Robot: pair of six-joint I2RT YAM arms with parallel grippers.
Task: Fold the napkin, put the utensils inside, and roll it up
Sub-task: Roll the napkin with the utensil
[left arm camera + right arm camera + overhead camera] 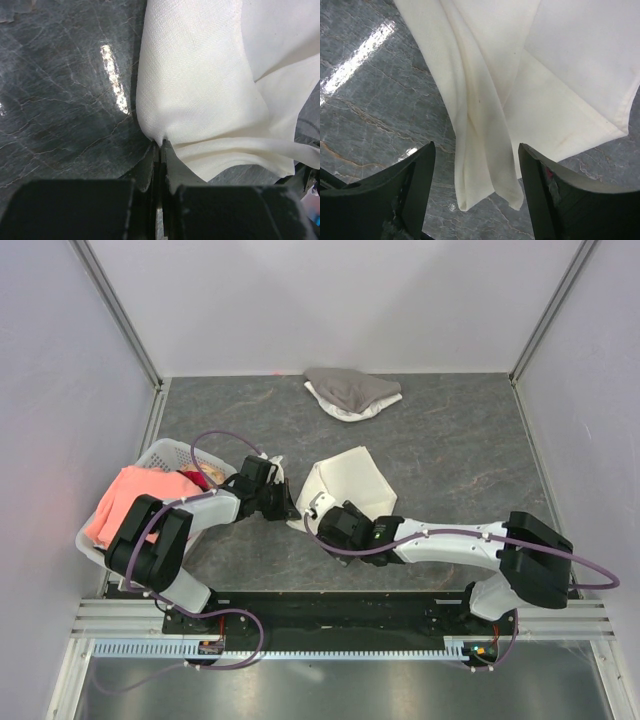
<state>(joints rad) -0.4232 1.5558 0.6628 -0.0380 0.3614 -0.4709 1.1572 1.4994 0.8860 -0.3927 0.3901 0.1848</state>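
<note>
The cream-white napkin [352, 483] lies mid-table, its near-left side lifted and draped in folds. My left gripper [289, 508] is shut on a pinched fold of the napkin's edge, as the left wrist view shows [162, 144], with the napkin [200, 90] spreading away from it. My right gripper [320, 517] is open just right of the left one. In the right wrist view its gripper [476, 147] straddles a hanging folded corner of the napkin [485, 150] without touching it. The utensils are out of view.
A white basket [165, 453] holding a salmon-pink cloth [125, 502] stands at the left, close to the left arm. A grey-and-white cloth heap [351, 393] lies at the back edge. Walls enclose the table's left, back and right sides.
</note>
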